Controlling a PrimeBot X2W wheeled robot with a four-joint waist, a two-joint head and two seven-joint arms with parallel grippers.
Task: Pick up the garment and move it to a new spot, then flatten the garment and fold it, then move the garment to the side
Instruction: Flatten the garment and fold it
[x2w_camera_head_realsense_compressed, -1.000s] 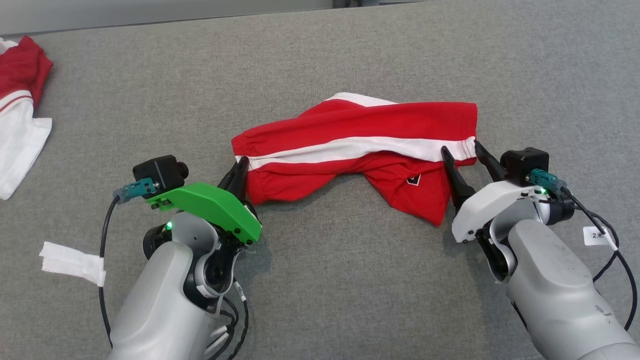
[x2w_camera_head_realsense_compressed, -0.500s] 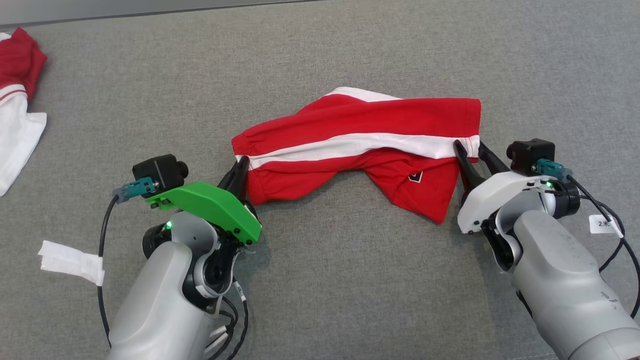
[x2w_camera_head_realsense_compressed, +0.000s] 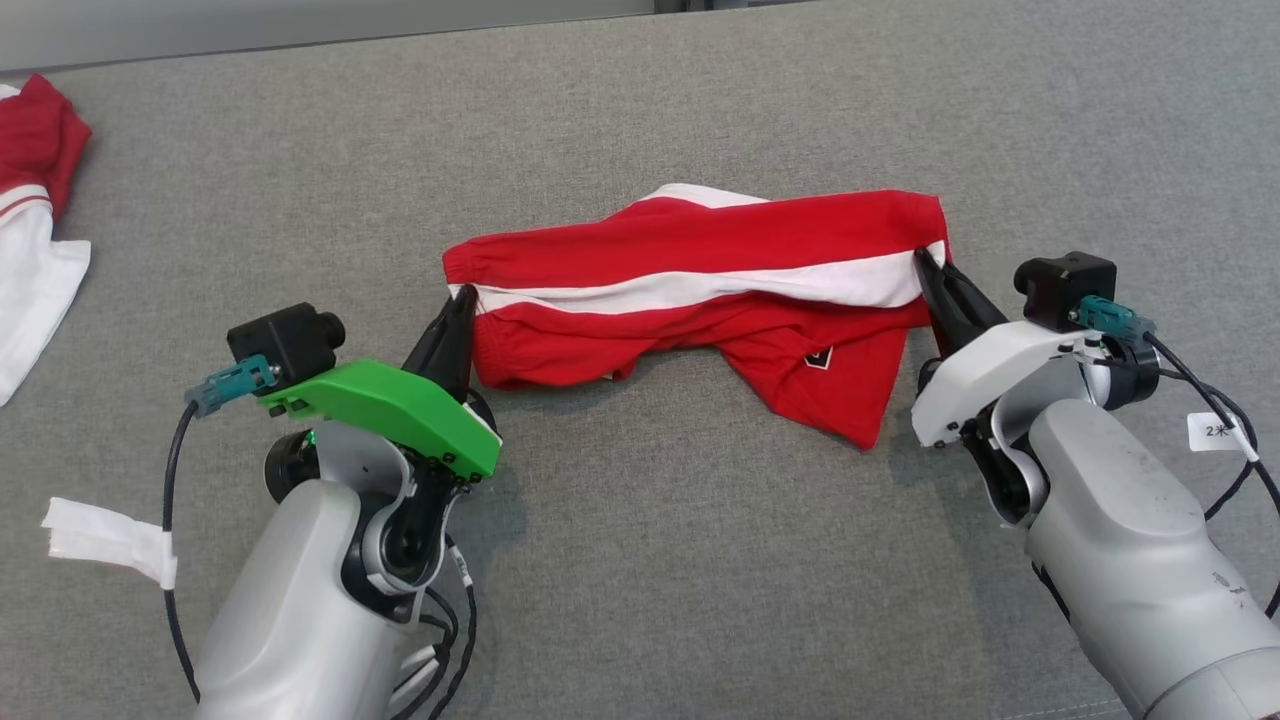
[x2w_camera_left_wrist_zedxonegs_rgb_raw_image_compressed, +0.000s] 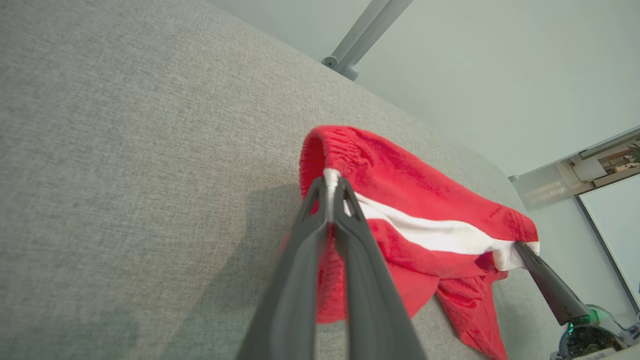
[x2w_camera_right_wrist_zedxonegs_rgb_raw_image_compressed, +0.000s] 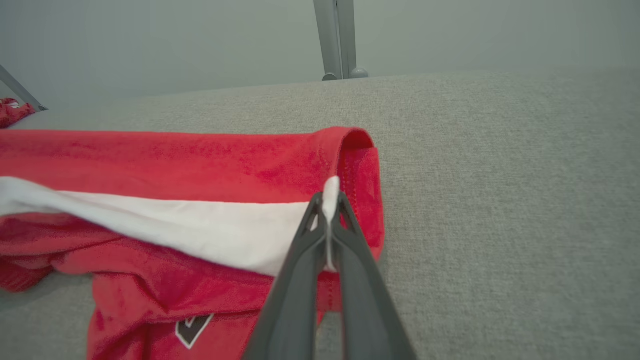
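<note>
The garment (x2w_camera_head_realsense_compressed: 700, 290) is a pair of red shorts with a white side stripe, stretched across the middle of the grey surface. My left gripper (x2w_camera_head_realsense_compressed: 460, 305) is shut on its left end at the elastic waistband, with the white stripe pinched between the tips (x2w_camera_left_wrist_zedxonegs_rgb_raw_image_compressed: 330, 182). At the right end my right gripper (x2w_camera_head_realsense_compressed: 925, 262) is shut on the white stripe at the leg hem (x2w_camera_right_wrist_zedxonegs_rgb_raw_image_compressed: 330, 197). One red leg with a small dark logo (x2w_camera_head_realsense_compressed: 820, 357) hangs down toward me. In the left wrist view the garment (x2w_camera_left_wrist_zedxonegs_rgb_raw_image_compressed: 425, 200) runs away to the right gripper (x2w_camera_left_wrist_zedxonegs_rgb_raw_image_compressed: 522, 248).
A second red and white garment (x2w_camera_head_realsense_compressed: 30, 250) lies at the far left edge of the grey fabric surface (x2w_camera_head_realsense_compressed: 640, 560). White tape tags hang on both arm cables (x2w_camera_head_realsense_compressed: 100, 535). A metal post (x2w_camera_right_wrist_zedxonegs_rgb_raw_image_compressed: 337, 40) stands beyond the surface's far edge.
My right gripper has moved onto the garment's right hem and gone from open to shut on the white stripe. The garment is pulled straighter and sits slightly higher and further left.
</note>
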